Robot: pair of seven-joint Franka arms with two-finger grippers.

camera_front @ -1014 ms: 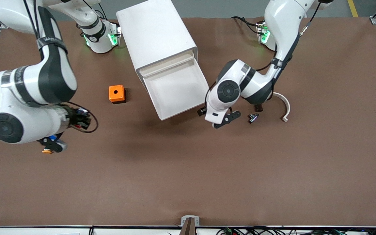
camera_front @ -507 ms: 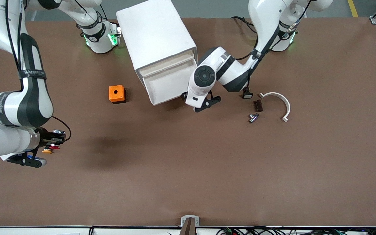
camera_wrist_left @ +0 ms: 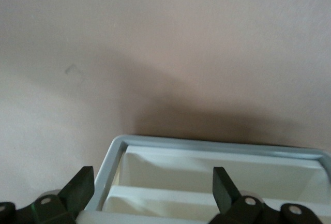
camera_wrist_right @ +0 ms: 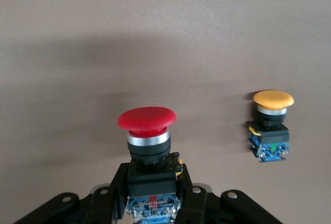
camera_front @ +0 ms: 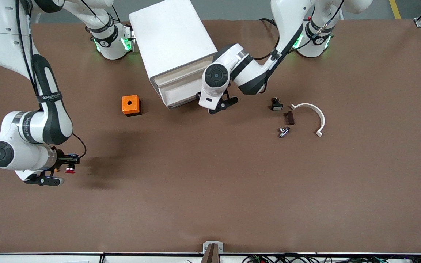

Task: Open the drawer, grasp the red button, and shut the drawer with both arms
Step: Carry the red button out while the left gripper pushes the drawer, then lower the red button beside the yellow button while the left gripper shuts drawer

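The white cabinet (camera_front: 174, 40) stands between the two arm bases. Its drawer (camera_front: 177, 95) sticks out only a little; in the left wrist view the drawer (camera_wrist_left: 207, 167) shows its rim and a strip of empty inside. My left gripper (camera_front: 198, 96) is at the drawer's front, open (camera_wrist_left: 152, 190), fingers (camera_wrist_left: 80, 188) either side of the front edge. My right gripper (camera_front: 69, 162) is above the table at the right arm's end, shut on the body of the red-capped button (camera_wrist_right: 146, 120), which lies sideways in it (camera_wrist_right: 154, 193).
A yellow-capped button (camera_wrist_right: 270, 125) lies on its side on the table beside the held one. An orange box with a hole (camera_front: 130, 105) sits next to the cabinet. A white curved piece (camera_front: 314, 113), two small dark parts (camera_front: 289, 117) and a metal fitting (camera_front: 283, 131) lie toward the left arm's end.
The left gripper has pushed the drawer from wide open to almost in. The right gripper has come down and holds the red button near the yellow one.
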